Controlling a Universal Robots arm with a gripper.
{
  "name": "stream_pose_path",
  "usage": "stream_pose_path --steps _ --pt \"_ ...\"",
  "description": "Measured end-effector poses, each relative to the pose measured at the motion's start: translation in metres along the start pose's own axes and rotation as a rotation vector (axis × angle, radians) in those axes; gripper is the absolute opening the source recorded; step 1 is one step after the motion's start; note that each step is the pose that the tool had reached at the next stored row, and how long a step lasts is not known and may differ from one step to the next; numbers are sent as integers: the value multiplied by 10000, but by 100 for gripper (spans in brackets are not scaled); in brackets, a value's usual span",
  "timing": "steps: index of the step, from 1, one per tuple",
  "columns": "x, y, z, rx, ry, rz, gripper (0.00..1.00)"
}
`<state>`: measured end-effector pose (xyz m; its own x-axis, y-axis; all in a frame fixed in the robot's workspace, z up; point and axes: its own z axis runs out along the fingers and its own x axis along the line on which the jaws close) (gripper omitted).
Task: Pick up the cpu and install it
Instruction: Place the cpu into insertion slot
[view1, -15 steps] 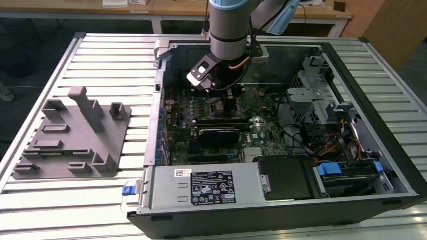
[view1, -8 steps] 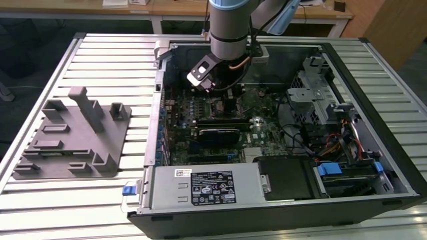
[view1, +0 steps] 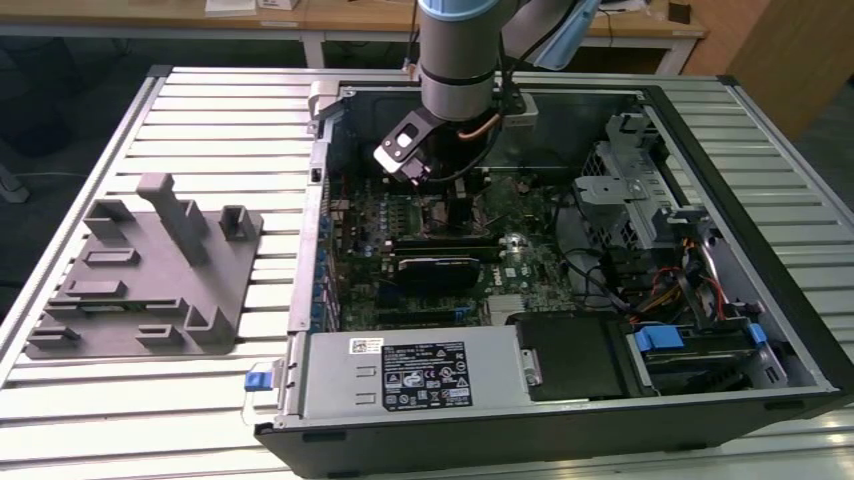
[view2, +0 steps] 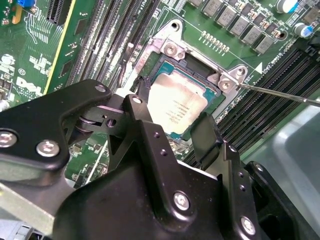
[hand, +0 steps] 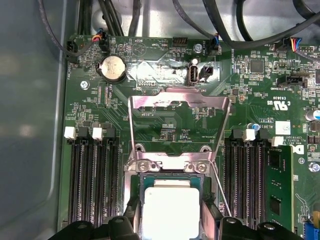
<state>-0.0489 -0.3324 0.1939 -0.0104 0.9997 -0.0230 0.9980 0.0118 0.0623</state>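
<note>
Cpu (hand: 170, 202), a light, stiff but fragile flat chip, handles best by its opposite edges, where the pincer (view2: 172, 112) pinches it.

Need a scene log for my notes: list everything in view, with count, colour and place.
table: one, pale slatted metal, under everything.
case: one, black, open, on the table.
board: one, green, inside the case.
power supply: one, grey, in a case corner.
socket: one, silver frame, lid open, on the board.
cpu: one, silver top, in the socket.
fixture: one, grey, on the table, exterior view's left.
arm: one, grey, reaching into the case.
pincer: one, black, over the cpu.
</note>
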Motion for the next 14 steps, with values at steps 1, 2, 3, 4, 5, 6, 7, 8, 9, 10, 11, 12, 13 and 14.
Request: stream_pose_path --steps 1,2,3,4,5,6,7,8,9,10,11,12,13,14 --pt "0 0 2 -1 -6 0 60" --pt "0 0 3 0 -13 0 60" --pt "-1 -1 3 2 -17 -2 60" --pt "-1 -1 3 1 -18 -1 60" --pt "0 -1 3 1 -18 -1 60" --pt "0 -1 4 1 -17 -1 60" --pt "0 -1 4 0 -17 0 60" --pt "0 -1 4 0 -17 0 60" --pt "0 -1 4 0 -17 0 60" --pt "0 -1 4 0 -17 -1 60" --pt "0 -1 4 0 -17 -1 60" --pt "0 -1 4 1 -18 0 59" --pt "-1 -1 2 3 -22 -1 59" --pt "-1 -1 3 2 -20 -1 53"
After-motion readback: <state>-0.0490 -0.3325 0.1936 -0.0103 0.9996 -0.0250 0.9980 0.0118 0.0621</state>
